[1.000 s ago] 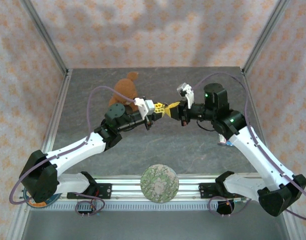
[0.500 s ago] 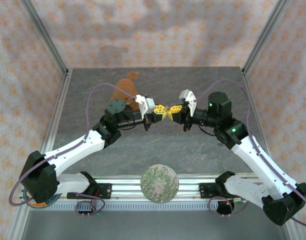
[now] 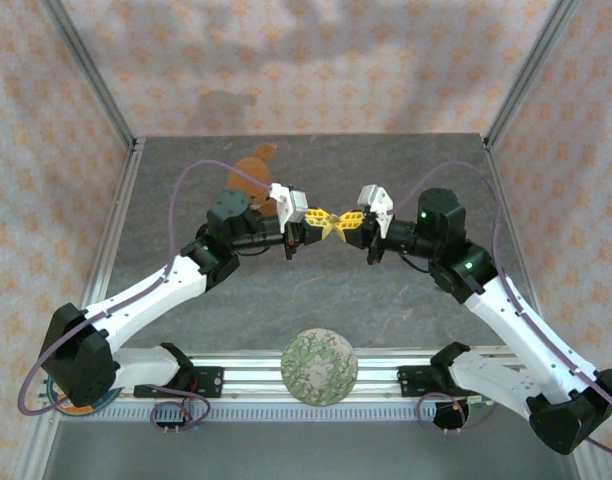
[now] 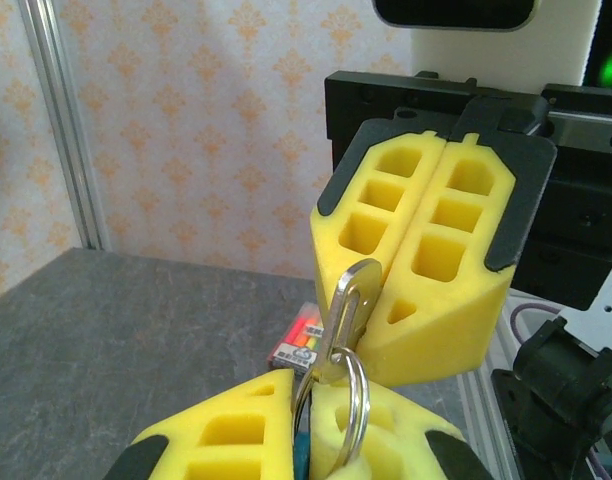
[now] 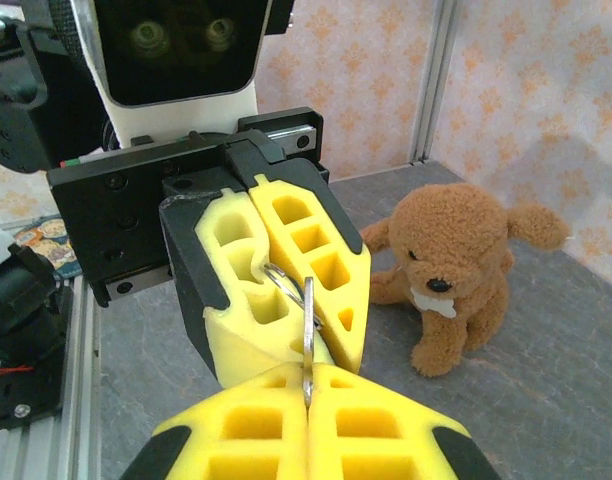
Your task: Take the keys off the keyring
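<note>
Pale key point(image 4: 348, 300): slim, silvery-tan, one end threaded on the keyring point(image 4: 354, 395), the other nipped in the right gripper point(image 5: 308, 385), whose fingers are clamped tight on it. The keyring is pinched in the left gripper point(image 4: 304, 438), also closed down. Beside the ring there sits a sliver of what looks like the blue-headed key point(image 4: 300, 455).

The bundle hangs in the air over the tabletop's middle, nearer the far edge. The key's long axis runs straight from one gripper to the other, left to right across the table. Neither arm is nearer, as each holds an end. Judgement: the next move must work the key along the coil, not just pull.

The teddy bear point(image 5: 456, 250) sits behind the left arm. A multicoloured packet point(image 4: 300, 338) lies by the right edge.
</note>
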{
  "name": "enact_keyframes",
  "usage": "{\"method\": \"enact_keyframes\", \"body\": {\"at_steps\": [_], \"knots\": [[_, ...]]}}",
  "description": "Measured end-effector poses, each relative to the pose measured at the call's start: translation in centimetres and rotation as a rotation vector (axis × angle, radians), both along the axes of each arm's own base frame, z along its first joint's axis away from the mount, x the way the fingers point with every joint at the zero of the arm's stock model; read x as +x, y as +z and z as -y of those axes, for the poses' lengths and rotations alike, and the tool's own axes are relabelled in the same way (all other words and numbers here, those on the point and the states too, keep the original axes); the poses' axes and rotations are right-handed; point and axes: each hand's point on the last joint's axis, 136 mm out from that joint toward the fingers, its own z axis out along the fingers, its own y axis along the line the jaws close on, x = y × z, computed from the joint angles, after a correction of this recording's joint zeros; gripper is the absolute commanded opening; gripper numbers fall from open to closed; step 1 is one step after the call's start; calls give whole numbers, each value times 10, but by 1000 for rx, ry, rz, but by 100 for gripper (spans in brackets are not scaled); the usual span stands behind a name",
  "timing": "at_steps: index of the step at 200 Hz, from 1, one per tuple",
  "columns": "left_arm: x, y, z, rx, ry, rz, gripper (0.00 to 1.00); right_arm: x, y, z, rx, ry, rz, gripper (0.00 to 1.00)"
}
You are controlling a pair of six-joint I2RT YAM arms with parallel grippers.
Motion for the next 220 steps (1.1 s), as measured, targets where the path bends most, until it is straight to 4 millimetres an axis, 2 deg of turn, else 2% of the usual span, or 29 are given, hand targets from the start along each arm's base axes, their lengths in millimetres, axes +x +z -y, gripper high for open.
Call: {"method": "enact_keyframes", "body": {"at_steps": [126,220], "knots": [[-5,-15,-7,46,-61,-105,0,-7,-14,-7,-149,-5,141,0],[-6,-13,-10,64,-75,-141,0,-10,-12,-9,-222,-21,219,0]]}}
